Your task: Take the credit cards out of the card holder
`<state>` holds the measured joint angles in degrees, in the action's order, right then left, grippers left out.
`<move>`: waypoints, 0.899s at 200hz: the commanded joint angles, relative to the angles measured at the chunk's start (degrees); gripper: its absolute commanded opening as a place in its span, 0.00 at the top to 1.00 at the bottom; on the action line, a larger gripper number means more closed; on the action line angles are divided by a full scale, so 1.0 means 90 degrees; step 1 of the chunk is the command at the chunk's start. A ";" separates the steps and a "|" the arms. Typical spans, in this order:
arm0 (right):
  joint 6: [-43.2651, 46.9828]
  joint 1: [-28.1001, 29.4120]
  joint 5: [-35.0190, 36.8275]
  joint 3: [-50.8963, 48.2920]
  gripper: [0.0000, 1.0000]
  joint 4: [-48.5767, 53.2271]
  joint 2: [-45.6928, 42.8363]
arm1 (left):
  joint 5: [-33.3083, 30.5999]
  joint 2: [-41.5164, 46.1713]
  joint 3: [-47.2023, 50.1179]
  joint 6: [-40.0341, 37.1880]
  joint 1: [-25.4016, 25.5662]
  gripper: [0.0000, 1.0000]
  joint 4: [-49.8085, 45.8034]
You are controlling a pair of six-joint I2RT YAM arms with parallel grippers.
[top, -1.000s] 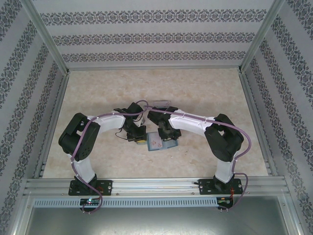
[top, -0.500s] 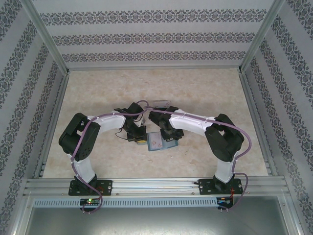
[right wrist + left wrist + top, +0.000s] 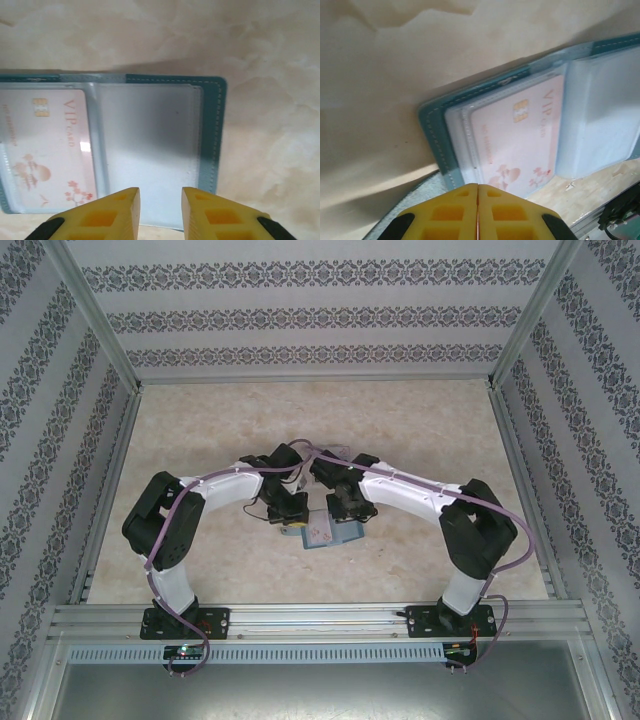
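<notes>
Top external: card holder [image 3: 325, 531] lies open on the table [image 3: 420, 430], just at 6 o'clock of the 2 wrists. Left gripper [image 3: 289, 511] sits at its 9 o'clock edge, right gripper [image 3: 351, 510] at its 1 o'clock corner. Versus 1 second ago, both wrists have risen a little and the right elbow has swung out toward 3 o'clock. The holder hasn't moved, and more of it is uncovered.

Left wrist: left gripper [image 3: 478, 212] at 6 o'clock of frame, jaws pressed together, nothing between them. Card holder [image 3: 432, 130] is open. 1 pale pink card [image 3: 520, 135] marked VIP sits inside a clear sleeve at 1 o'clock of the fingers. Can't tell whether the tips touch the cover.

Right wrist: right gripper [image 3: 160, 210] at 6 o'clock, jaws parted with a narrow gap, holding nothing. Card holder [image 3: 217, 135] is ahead of it. The centre sleeve [image 3: 150, 145] looks empty and the pink card [image 3: 47, 145] is on the 9 o'clock page.

Read: the arms backed off with no card pulled, so I'd say extraction hasn't started. Next, likely left pins the cover while right goes for the card's edge. Sleeve looks slippery and tight.
</notes>
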<state>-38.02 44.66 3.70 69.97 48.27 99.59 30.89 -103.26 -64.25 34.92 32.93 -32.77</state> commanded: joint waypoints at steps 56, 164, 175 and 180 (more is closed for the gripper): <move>-0.0641 -0.0336 -0.2043 -0.0882 0.80 -0.2017 -0.0197 | 0.0092 -0.0382 -0.0340 0.0127 0.0352 0.96 -0.0054; -0.0670 -0.0475 -0.2325 -0.1067 0.86 -0.2418 0.0269 | 0.0028 -0.0555 -0.0229 0.0068 0.0360 0.97 -0.0020; -0.0668 -0.0474 -0.2328 -0.1069 0.85 -0.2427 0.0306 | 0.0032 -0.0558 -0.0214 0.0065 0.0356 0.97 -0.0011; -0.0668 -0.0477 -0.2335 -0.1078 0.85 -0.2438 0.0326 | 0.0026 -0.0556 -0.0214 0.0066 0.0361 0.97 -0.0011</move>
<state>-43.40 40.97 -16.21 61.34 27.07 101.23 31.33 -107.20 -66.24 35.33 35.64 -32.58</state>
